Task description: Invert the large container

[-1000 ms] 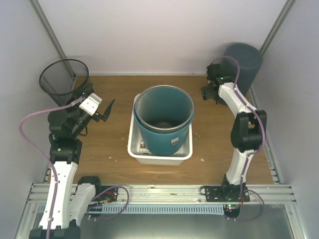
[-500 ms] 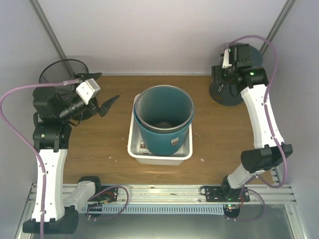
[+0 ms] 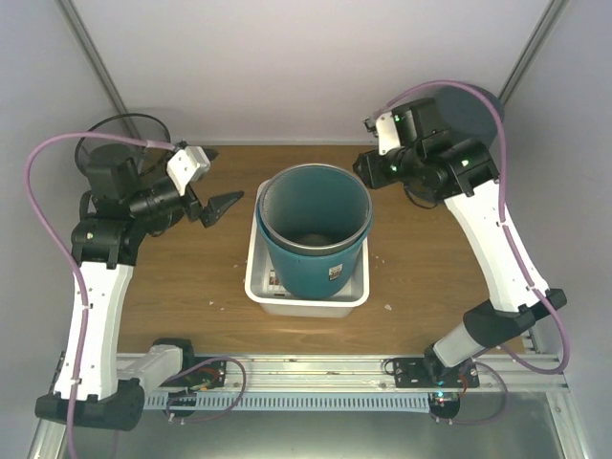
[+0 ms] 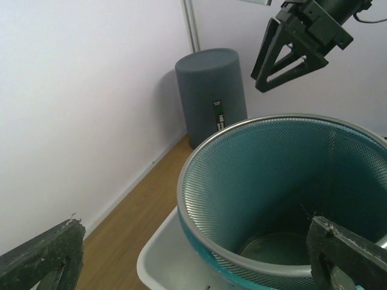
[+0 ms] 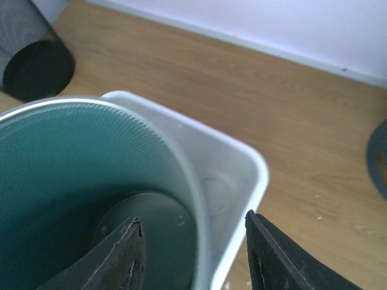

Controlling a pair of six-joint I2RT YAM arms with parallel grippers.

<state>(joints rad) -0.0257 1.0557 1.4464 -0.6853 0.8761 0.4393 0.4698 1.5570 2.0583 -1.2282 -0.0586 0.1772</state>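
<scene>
Both pairs of jaws stand apart: the left gripper [image 3: 222,206] is spread wide beside the teal mesh bin [image 3: 314,215], and the right gripper [image 3: 367,170] hangs partly open beside it. The bin sits upright in a white tub [image 3: 304,307].

Flanks open — corners taken
We saw bare table [image 3: 201,277] flanking the teal container [image 3: 314,229] in its white tray [image 3: 306,306]; black mesh bin [image 5: 33,60] and grey bin [image 4: 211,93] blocked the back.

The teal bin [image 3: 316,268] is fine mesh with a silver rim; the tub [image 3: 306,306] white; the black bin [image 5: 33,60] mesh; the grey bin [image 4: 211,90] dark, black-labelled; the bench [image 3: 201,277] brown wood-grain.
</scene>
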